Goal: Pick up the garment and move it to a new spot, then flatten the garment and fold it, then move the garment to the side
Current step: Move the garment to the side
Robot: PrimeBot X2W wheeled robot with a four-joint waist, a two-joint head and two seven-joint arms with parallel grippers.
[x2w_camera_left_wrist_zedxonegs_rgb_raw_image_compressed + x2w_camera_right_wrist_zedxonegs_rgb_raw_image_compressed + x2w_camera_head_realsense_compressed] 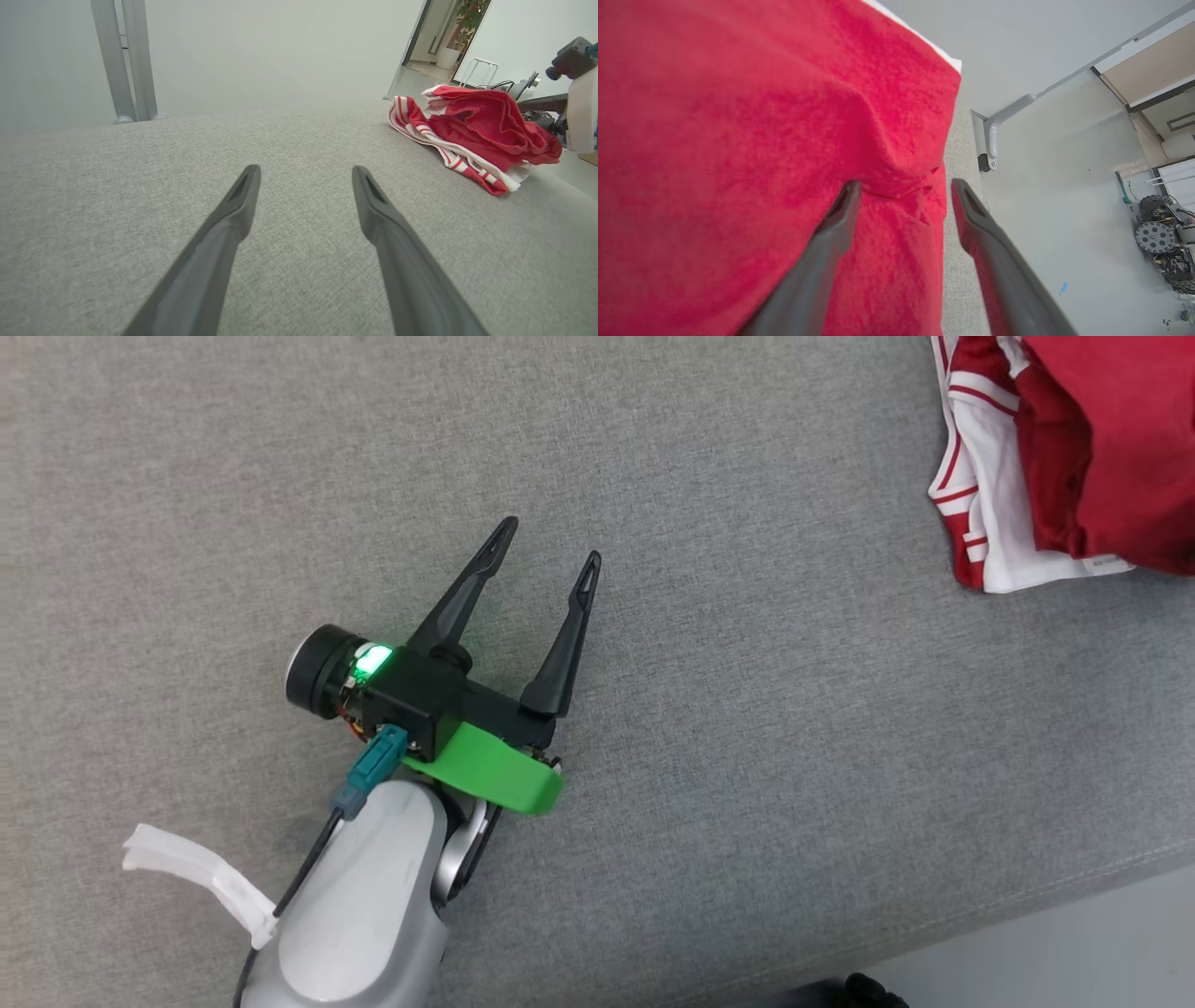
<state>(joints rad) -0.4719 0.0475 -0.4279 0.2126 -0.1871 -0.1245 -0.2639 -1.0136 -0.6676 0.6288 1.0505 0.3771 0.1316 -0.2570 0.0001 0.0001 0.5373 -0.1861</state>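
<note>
- Left forearm [373, 905]: a pale shell behind the base of the fingers. A green plastic tab [490, 770] and a lit green lamp [373, 660] sit on the dark gripper body.
- Left gripper [551, 541]: both fingers are spread wide in a V with nothing between them. The tips stand over bare grey upholstered surface [747, 709].
- Garment [1074, 448]: red cloth with white panels and red-and-white striped trim, bunched in a loose heap. It lies on the grey surface, well beyond the left fingertips and off to their right, close to the surface's edge.
- Grey metal posts [126, 60]: two uprights past the far edge of the surface, ahead of the left fingertips and to their left.
- Right gripper [906, 184]: the fingers are spread, tips apart, directly over the red cloth. A raised crease of the cloth lies between the two tips, and neither finger pinches it. Whether the tips touch the cloth cannot be told.
- Beside the outer right finger: a narrow strip of the grey surface, then pale floor [1064, 210] below it.
- Far beyond the right fingertips: a wheeled device [1155, 235] on the floor.
</note>
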